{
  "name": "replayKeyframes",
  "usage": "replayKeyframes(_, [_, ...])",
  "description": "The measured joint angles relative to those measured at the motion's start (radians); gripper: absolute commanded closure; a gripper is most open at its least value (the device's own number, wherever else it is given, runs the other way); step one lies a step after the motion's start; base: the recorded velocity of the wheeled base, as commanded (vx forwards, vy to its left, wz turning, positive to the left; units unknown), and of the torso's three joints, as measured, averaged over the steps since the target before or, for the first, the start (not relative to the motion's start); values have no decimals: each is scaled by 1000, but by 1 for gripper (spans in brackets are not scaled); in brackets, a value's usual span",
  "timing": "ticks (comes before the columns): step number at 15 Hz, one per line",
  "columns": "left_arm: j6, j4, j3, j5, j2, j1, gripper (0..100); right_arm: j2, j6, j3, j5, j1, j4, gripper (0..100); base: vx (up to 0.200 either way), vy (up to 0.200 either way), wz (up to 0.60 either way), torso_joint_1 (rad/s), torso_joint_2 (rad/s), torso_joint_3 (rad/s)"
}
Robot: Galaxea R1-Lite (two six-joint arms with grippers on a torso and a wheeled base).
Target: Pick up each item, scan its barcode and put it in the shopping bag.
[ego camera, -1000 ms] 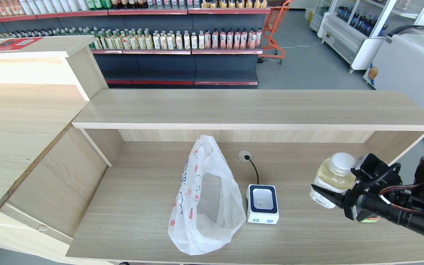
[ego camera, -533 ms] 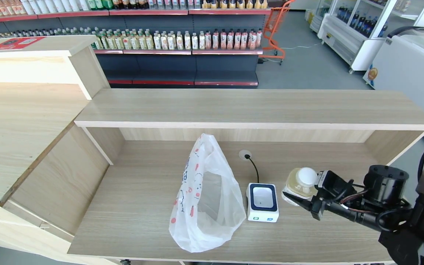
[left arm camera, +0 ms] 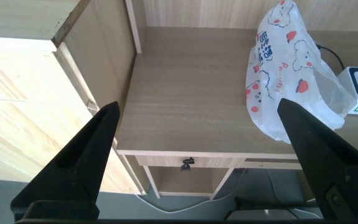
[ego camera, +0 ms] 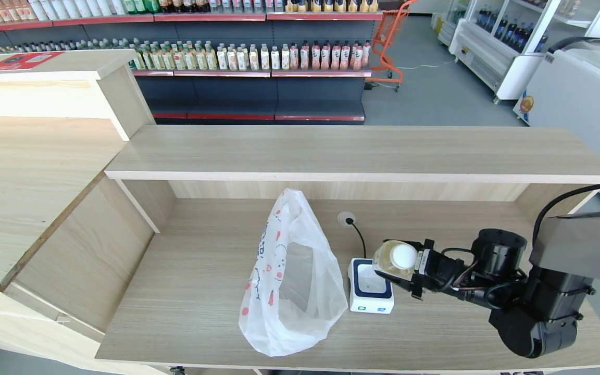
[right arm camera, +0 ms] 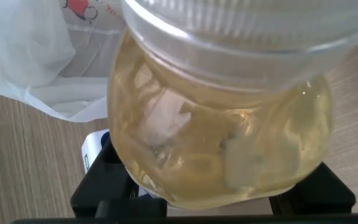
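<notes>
**A:** Where is the item?

**B:** The right pincer (ego camera: 392,270) is clamped on a clear plastic bottle of pale yellow liquid with a white cap (ego camera: 395,256). Its dark fingers (right arm camera: 101,186) press against the bottle's sides. The bottle is held off the light wooden bench (ego camera: 201,291), over the far right corner of the white box-shaped barcode scanner with a dark-framed window (ego camera: 367,289).

**A:** Does it touch the scanner?

**B:** I cannot tell. In the head view the cap faces up towards the camera, and the bottle's body hides that corner of the window.

**A:** And the bag?

**B:** The thin white plastic shopping bag printed with red and blue figures (ego camera: 288,284) stands on the bench just beside the scanner, on the scanner's left. Its top is drawn up to a peak. Its lower side bulges towards the scanner, and I cannot tell whether the two touch.

**A:** What about the other arm?

**B:** The left pincer (left arm camera: 197,106) has its two dark fingers spread wide, with nothing between them. It hangs off the bench's near left side, well apart from the bag.

**A:** Anything else on the bench?

**B:** A black cable (ego camera: 358,237) runs from the scanner's far side to a round grey grommet (ego camera: 346,217) set in the bench top.
</notes>
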Motion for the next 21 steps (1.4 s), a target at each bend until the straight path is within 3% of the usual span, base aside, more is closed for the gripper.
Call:
replayKeyframes(5, [0,0,0,0,0,0,0,78,-89,-33,17,-1,1,100,0,0,0,0,0,0])
replayKeyframes(12, [0,0,0,0,0,0,0,156,-94,-130,103,-5,-1,100,0,0,0,0,0,0])
replayKeyframes(21, [0,0,0,0,0,0,0,169,-92,-153,100,-15,1,100,0,0,0,0,0,0])
